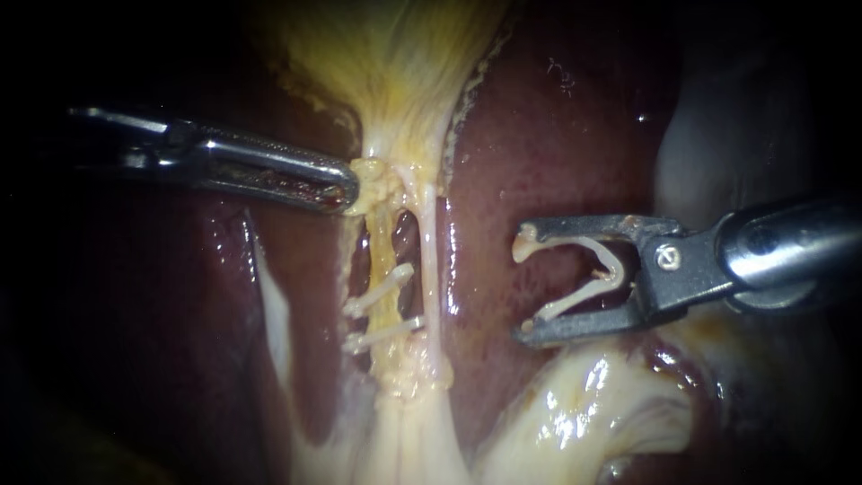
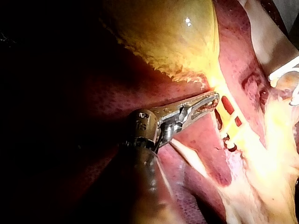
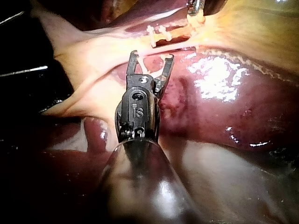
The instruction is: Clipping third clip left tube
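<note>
Yellowish left tube carries two white clips across it; beside it, over the dark red liver, the right instrument hovers, end effector clamped on an open white plastic clip; the left instrument has its end effector clamped on yellow gallbladder neck tissue

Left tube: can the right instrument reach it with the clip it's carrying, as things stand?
Probably yes. The right instrument holds its open clip facing the tubes, with only bare liver between. One catch: the thin right tube lies on its side of the left tube, close alongside.
</note>
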Robot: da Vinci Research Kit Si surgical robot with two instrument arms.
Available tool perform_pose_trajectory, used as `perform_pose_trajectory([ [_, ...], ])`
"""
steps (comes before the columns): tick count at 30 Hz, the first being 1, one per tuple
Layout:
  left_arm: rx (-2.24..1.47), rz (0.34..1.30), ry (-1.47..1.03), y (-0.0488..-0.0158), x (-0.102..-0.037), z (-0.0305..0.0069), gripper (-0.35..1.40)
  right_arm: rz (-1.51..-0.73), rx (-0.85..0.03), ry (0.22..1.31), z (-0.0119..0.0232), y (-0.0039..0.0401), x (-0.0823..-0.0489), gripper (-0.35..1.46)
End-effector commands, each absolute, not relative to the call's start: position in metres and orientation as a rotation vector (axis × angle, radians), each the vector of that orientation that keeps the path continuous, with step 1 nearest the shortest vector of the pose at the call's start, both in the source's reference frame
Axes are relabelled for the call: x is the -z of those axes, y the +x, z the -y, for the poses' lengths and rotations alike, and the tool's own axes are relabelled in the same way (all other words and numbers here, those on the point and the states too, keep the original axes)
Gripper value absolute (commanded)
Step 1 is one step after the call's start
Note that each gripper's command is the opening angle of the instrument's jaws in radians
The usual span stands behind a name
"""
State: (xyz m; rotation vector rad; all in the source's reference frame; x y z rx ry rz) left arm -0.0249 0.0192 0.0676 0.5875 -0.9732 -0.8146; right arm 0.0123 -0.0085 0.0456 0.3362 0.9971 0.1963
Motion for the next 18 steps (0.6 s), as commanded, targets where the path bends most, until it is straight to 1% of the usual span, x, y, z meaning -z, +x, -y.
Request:
perform_pose_trajectory([
  [1, 0.814, 0.974, 0.589, -0.0249, -0.0675, -0.0193, -0.35, -0.997, -0.196, 0.336, 0.0085, 0.0123, -0.0456, 0.50],
  [6, 0.811, 0.975, 0.601, -0.0238, -0.0663, -0.0199, -0.35, -0.997, -0.197, 0.336, 0.0084, 0.0123, -0.0457, 0.50],
  [13, 0.843, 0.971, 0.584, -0.0200, -0.0625, -0.0221, -0.35, -0.997, -0.197, 0.336, 0.0084, 0.0122, -0.0458, 0.50],
  [16, 0.859, 0.973, 0.573, -0.0189, -0.0614, -0.0230, -0.35, -0.997, -0.197, 0.335, 0.0084, 0.0123, -0.0458, 0.50],
  [18, 0.868, 0.974, 0.578, -0.0187, -0.0611, -0.0232, -0.35, -0.996, -0.198, 0.335, 0.0083, 0.0123, -0.0458, 0.50],
])
